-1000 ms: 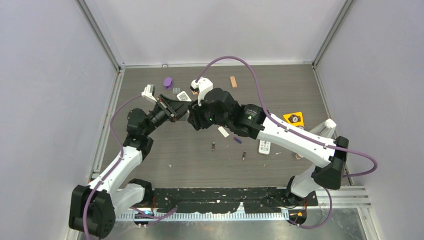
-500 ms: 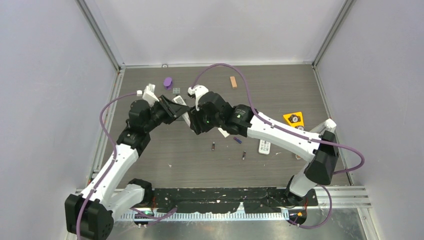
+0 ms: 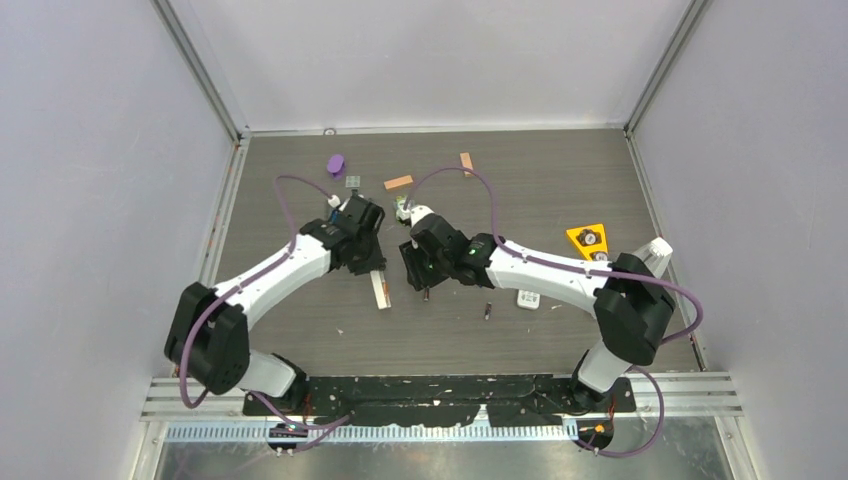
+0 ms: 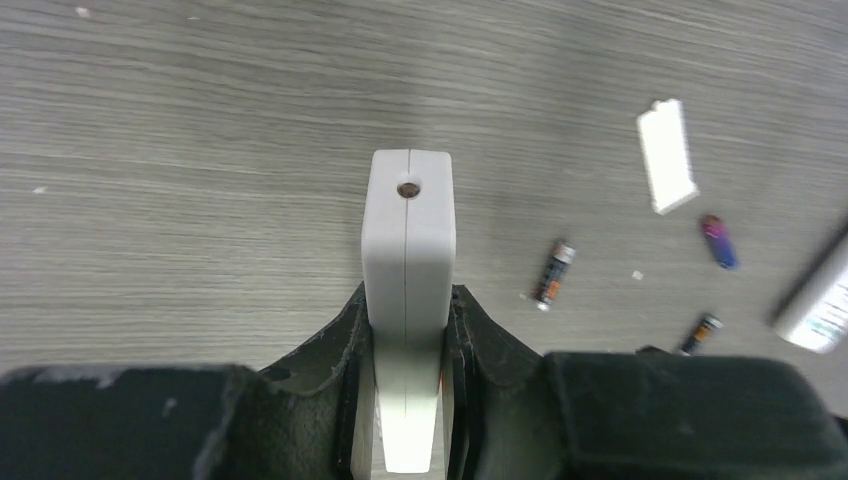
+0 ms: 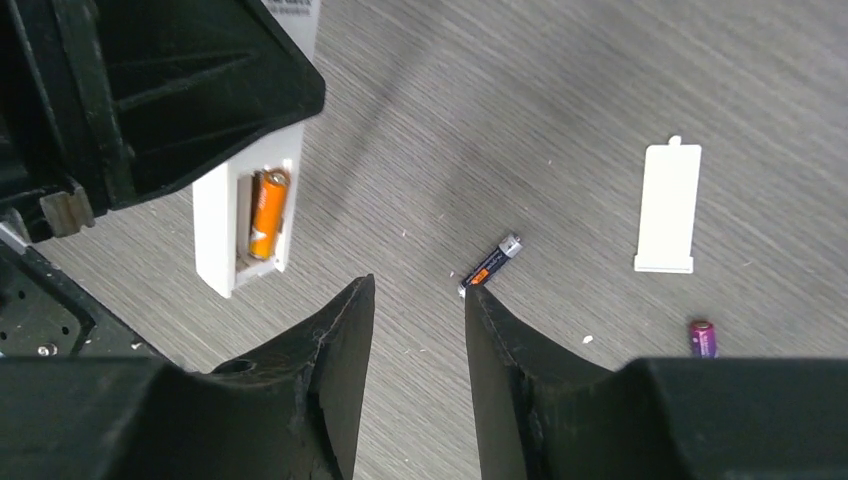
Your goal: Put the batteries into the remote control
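Observation:
My left gripper (image 4: 408, 295) is shut on a white remote control (image 4: 408, 230), gripping its broad faces. The top view shows the remote (image 3: 380, 290) sticking out toward the near side, low over the table. In the right wrist view its back compartment is open and holds an orange battery (image 5: 265, 225). My right gripper (image 5: 418, 290) is open and empty, just right of the remote. A dark battery (image 5: 492, 265) lies on the table at the tip of its right finger (image 5: 490, 330). A second dark battery (image 4: 700, 333) and a purple battery (image 5: 703, 338) lie farther right.
The white battery cover (image 5: 668, 207) lies flat beyond the batteries. A second white remote (image 3: 528, 298) is right of them. Two orange-tan blocks (image 3: 398, 182) (image 3: 466, 163), a purple object (image 3: 336, 164) and a yellow triangle (image 3: 588, 238) sit toward the back and right.
Both arms have swung toward the near side and down. The left gripper carried the remote with it. The right gripper's jaws have narrowed a little and now hover by a dark battery.

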